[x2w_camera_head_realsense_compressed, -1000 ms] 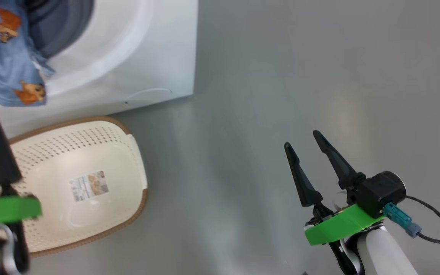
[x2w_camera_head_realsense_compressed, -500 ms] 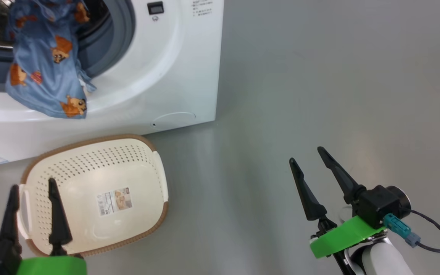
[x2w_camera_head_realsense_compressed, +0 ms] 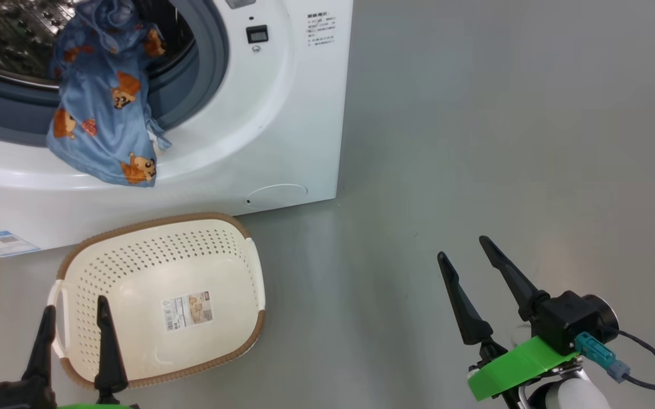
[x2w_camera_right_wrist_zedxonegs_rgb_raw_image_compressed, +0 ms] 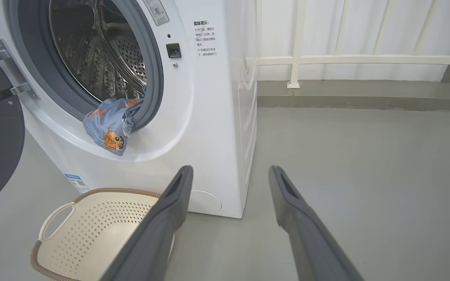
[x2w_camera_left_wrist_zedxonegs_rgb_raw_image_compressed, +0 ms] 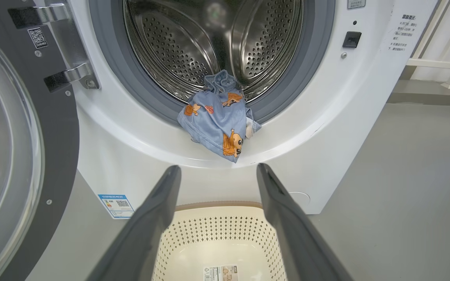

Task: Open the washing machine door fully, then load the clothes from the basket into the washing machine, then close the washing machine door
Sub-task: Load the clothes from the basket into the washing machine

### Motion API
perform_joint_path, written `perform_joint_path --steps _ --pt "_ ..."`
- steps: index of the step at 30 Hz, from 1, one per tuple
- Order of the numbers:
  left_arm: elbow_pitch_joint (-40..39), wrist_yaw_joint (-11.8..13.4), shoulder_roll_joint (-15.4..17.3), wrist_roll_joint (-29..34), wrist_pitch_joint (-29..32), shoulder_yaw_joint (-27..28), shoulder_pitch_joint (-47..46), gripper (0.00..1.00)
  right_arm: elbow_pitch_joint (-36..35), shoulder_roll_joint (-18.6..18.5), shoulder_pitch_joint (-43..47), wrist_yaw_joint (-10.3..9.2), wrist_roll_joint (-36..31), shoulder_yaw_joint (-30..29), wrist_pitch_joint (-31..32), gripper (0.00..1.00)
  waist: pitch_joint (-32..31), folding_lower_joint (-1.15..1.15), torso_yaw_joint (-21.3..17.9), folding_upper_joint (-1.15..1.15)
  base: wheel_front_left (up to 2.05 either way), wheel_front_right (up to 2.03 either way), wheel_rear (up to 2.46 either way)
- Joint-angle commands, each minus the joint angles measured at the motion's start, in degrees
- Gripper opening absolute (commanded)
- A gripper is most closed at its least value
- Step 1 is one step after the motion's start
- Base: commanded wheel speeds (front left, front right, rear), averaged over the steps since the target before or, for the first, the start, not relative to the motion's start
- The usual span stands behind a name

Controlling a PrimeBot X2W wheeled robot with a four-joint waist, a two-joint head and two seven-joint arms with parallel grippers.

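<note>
Clothes [x2w_camera_head_realsense_compressed: 103, 130] still draped over washing machine [x2w_camera_head_realsense_compressed: 304, 113] rim, basket [x2w_camera_head_realsense_compressed: 208, 218] unchanged, left gripper [x2w_camera_head_realsense_compressed: 75, 303] and right gripper [x2w_camera_head_realsense_compressed: 462, 246] both spread, empty

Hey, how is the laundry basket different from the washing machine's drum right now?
The basket is cream plastic with a brown rim, while the drum is shiny steel. The basket sits on the floor with its opening facing up, whereas the drum opens toward the front. The basket holds just its label sticker, but the clothes hang from the drum's mouth over the grey gasket. Both have perforated walls.
</note>
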Motion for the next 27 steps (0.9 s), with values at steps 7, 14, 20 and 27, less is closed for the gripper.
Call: perform_joint_path --steps 7,14,20,27 --pt "-0.9 0.6 0.3 0.1 0.2 1.3 0.0 1.00 -2.4 0.1 0.5 0.35 -0.8 1.2 0.7 1.00 -0.1 0.00 0.5 0.00 0.00 0.00 0.00" --pt "-0.4 0.5 0.3 -0.3 0.0 1.2 -0.5 1.00 -2.8 0.1 0.5 0.35 -0.8 1.3 0.9 1.00 0.3 0.00 0.8 0.00 0.00 0.00 0.00" --pt "0.1 0.6 0.2 -0.5 0.0 1.2 -1.2 1.00 -2.9 0.1 0.2 0.35 -0.7 1.5 0.9 1.00 0.9 0.00 1.0 0.00 0.00 0.00 0.00" --pt "1.4 0.5 0.1 -1.0 0.2 1.2 -3.1 1.00 -3.2 0.1 -0.5 0.35 -0.5 1.9 0.7 1.00 2.8 0.00 1.1 0.00 0.00 0.00 0.00"
